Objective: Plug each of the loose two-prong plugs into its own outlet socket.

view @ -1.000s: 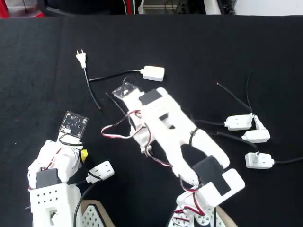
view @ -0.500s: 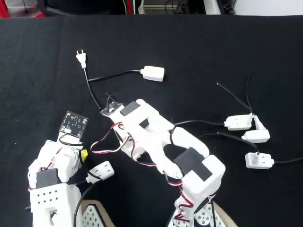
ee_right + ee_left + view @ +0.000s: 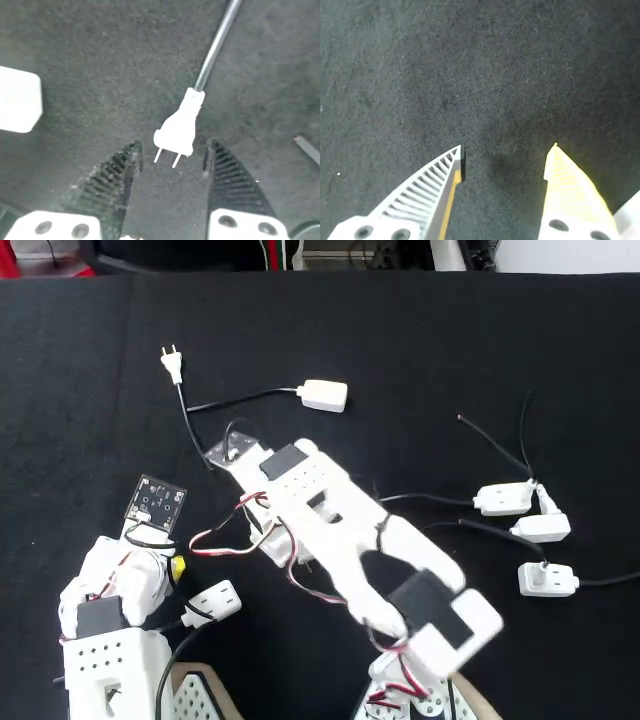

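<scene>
Watched right gripper (image 3: 228, 452) draw back, then push out again toward 11 o'clock. Jaws were apart. White two-prong plug on dark cord (image 3: 177, 131) lay on black cloth (image 3: 450, 340), prong end just between tips, ungripped. Left gripper (image 3: 507, 150) sat at 7 o'clock, jaws apart, empty. I judged grasp lined up, this plug not plugged in yet.
</scene>
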